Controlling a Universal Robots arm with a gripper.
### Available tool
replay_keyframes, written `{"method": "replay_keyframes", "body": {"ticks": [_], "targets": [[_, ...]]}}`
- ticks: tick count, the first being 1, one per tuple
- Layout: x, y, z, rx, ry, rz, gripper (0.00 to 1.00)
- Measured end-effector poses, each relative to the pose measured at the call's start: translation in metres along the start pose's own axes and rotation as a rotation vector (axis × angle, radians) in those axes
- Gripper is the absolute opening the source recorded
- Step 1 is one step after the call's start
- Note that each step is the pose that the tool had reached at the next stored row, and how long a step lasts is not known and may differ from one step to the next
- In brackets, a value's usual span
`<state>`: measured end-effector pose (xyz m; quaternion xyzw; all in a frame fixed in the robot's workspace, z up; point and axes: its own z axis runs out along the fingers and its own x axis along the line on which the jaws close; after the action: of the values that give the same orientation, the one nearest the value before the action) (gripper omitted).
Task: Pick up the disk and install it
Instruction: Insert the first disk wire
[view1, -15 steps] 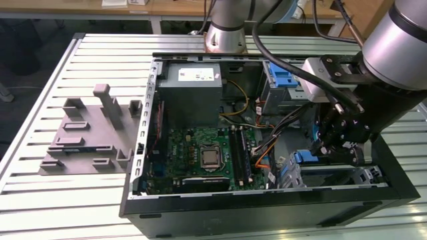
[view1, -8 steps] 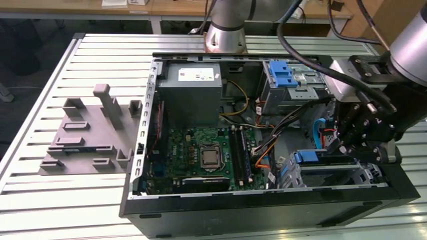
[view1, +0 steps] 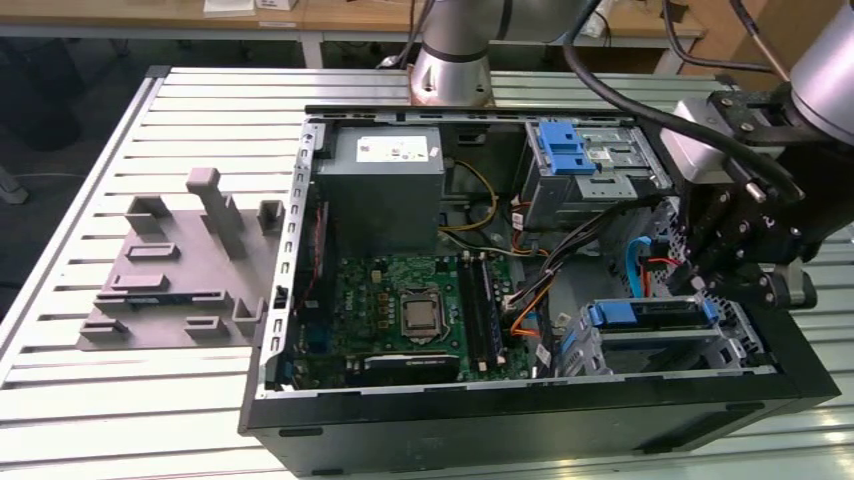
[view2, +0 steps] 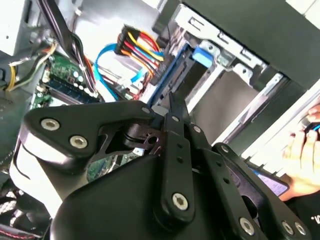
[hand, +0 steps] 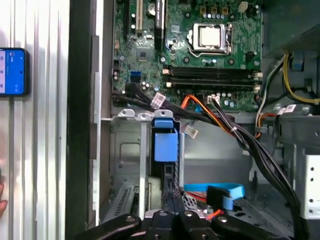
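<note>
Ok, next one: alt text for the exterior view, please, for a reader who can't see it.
An open computer case lies on a slatted metal table, its green motherboard and grey power supply exposed. The robot's black gripper reaches in at the exterior view's right, above a metal drive cage with a blue latch. A grey parts holder sits left of the case.

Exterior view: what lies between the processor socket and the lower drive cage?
In the exterior view: memory slots next to the processor socket, then orange and black cables before the lower drive cage.
</note>
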<state>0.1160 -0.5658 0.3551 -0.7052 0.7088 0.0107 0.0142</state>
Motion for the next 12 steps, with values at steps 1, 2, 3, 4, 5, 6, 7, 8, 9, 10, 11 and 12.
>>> {"method": "replay_keyframes", "body": {"ticks": [1, 2, 3, 4, 5, 6, 7, 8, 9, 10, 11, 12], "targets": [[-0.0018, 0.0, -0.0005, 0.0099, 0.0001, 0.0, 0.11], [-0.0035, 0.0, -0.0007, 0.0194, 0.0, 0.0, 0.11], [-0.0047, 0.0, -0.0009, 0.0285, -0.0001, 0.0, 0.11], [-0.0058, 0.0, -0.001, 0.0358, -0.0001, -0.001, 0.11], [-0.0066, -0.0001, -0.001, 0.0407, -0.0001, -0.001, 0.11], [-0.0073, -0.0002, -0.001, 0.0435, -0.0003, -0.001, 0.11], [-0.0081, -0.0004, -0.001, 0.0448, -0.0002, 0.0, 0.11], [-0.0092, -0.0005, -0.0012, 0.0457, -0.0001, 0.0, 0.11], [-0.0102, -0.0005, -0.0014, 0.0469, -0.0001, 0.0, 0.11], [-0.0114, -0.0005, -0.0015, 0.0482, 0.0, 0.0, 0.11], [-0.0123, -0.0005, -0.0017, 0.0497, -0.0001, 0.0, 0.11], [-0.013, -0.0005, -0.0024, 0.0516, -0.0001, 0.0, 0.11]]}}
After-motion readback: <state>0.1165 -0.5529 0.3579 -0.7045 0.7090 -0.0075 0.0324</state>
